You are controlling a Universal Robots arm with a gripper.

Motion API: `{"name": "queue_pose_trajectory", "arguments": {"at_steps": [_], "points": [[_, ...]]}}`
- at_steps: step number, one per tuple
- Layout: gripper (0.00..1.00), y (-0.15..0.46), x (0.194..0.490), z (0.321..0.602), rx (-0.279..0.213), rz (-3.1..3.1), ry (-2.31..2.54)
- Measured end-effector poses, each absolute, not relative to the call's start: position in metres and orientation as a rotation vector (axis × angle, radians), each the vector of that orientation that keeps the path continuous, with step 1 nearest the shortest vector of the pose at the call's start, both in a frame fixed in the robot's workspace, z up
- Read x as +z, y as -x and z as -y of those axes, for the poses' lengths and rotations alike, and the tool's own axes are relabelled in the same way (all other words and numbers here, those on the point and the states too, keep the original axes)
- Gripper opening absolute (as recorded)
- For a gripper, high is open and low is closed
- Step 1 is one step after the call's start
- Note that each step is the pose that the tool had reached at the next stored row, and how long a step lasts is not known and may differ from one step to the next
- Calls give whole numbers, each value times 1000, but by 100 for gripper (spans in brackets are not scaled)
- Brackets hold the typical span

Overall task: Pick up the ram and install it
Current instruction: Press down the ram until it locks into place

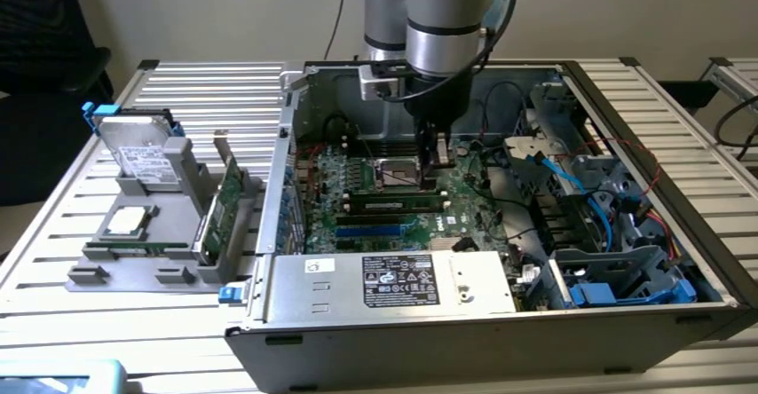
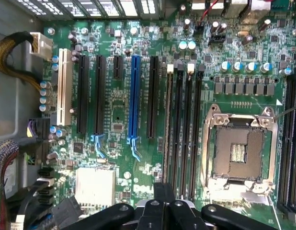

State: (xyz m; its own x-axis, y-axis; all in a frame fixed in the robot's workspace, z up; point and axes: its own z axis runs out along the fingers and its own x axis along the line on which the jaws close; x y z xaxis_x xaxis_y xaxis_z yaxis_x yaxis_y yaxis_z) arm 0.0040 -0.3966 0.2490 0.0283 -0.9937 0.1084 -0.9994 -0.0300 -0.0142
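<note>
Plainly the work stands at the seating stage, by my reading. On the slatted desk (image 1: 154,83) the open computer case (image 1: 474,323) lies across the middle and toward the exterior view's right edge. The arm (image 1: 450,12) drops almost straight down into it from the far edge, its wrist vertical over the motherboard (image 1: 355,177). The ram (image 1: 397,204), a narrow stick with a pale label, appears to lie along one of the memory slots beside the CPU socket (image 1: 397,177), on the side nearer the expansion slots, not between the fingers. Whether it is pressed fully home, I cannot tell. The pincer (image 1: 436,150) hangs just above the board near the socket, jaws drawn together with nothing visibly between them. In the wrist view it (image 2: 162,201) sits in line with one end of the long black memory slots (image 2: 178,129), with the empty socket (image 2: 239,148) alongside. Finishing this step would call, I judge, for the closed tip to stay centred on the stick's thin top edge. The push must be straight down, since a sideways one could tilt the stick in its slot or scrape nearby components.
</note>
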Motion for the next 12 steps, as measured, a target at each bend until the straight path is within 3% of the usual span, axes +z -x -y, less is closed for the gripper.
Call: {"name": "queue_pose_trajectory", "arguments": {"at_steps": [12], "points": [[11, -11, 237, 398, 123, 2167, -2182]]}}
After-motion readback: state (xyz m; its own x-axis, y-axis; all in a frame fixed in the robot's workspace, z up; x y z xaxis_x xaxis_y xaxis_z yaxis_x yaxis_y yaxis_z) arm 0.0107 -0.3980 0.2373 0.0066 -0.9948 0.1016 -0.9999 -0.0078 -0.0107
